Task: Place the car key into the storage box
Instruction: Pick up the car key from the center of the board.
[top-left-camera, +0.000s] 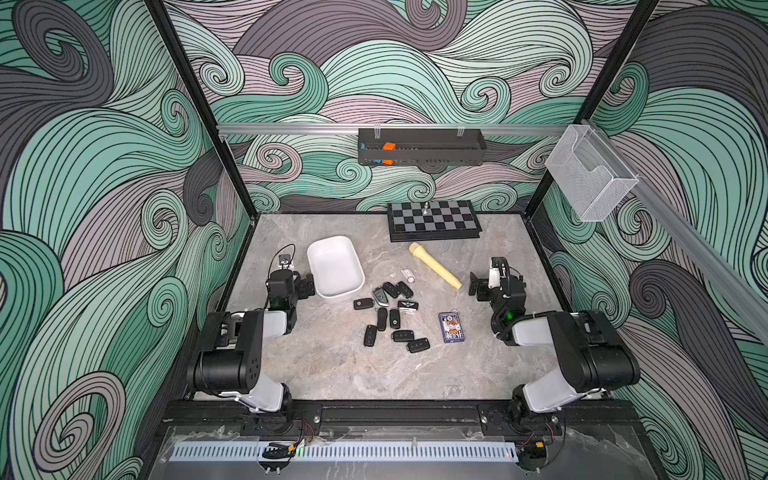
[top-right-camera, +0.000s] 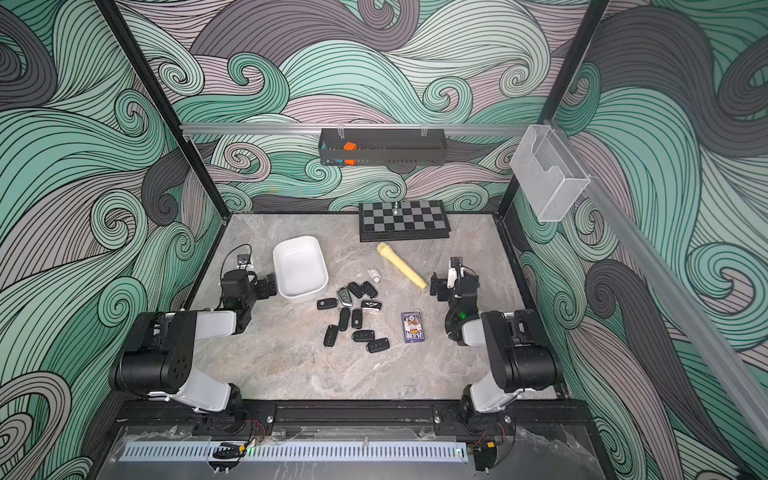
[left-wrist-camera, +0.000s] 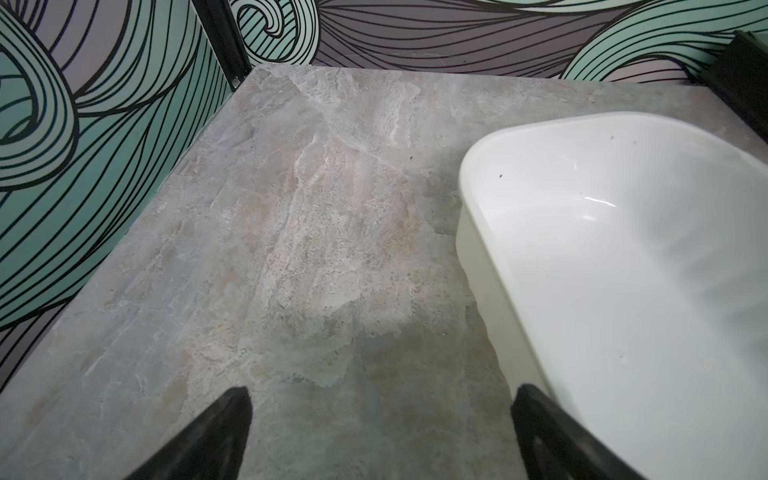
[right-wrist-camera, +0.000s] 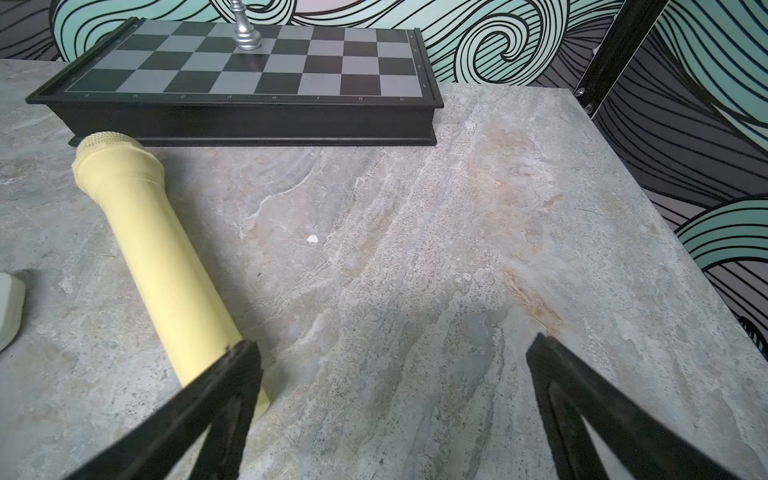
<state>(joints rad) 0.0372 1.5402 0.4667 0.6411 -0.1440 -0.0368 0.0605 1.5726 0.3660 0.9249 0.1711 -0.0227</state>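
Note:
Several black car keys (top-left-camera: 390, 311) lie in a loose pile at the middle of the marble table; the one nearest the box (top-left-camera: 363, 304) sits just right of its near corner. The storage box (top-left-camera: 335, 266) (left-wrist-camera: 623, 249), white and shallow, stands empty at the left. My left gripper (top-left-camera: 305, 284) (left-wrist-camera: 380, 395) hovers open beside the box's left wall, nothing between its fingers. My right gripper (top-left-camera: 477, 286) (right-wrist-camera: 395, 349) stands open at the right, next to the near end of the cream flashlight, and holds nothing. No key shows in either wrist view.
A cream flashlight (top-left-camera: 435, 266) (right-wrist-camera: 158, 257) lies diagonally right of the keys. A chessboard (top-left-camera: 453, 224) with a silver piece (right-wrist-camera: 245, 33) sits at the back. A card deck (top-left-camera: 449, 327) lies near the right arm. A black tray (top-left-camera: 419, 147) and a mesh holder (top-left-camera: 590, 174) hang on the rails.

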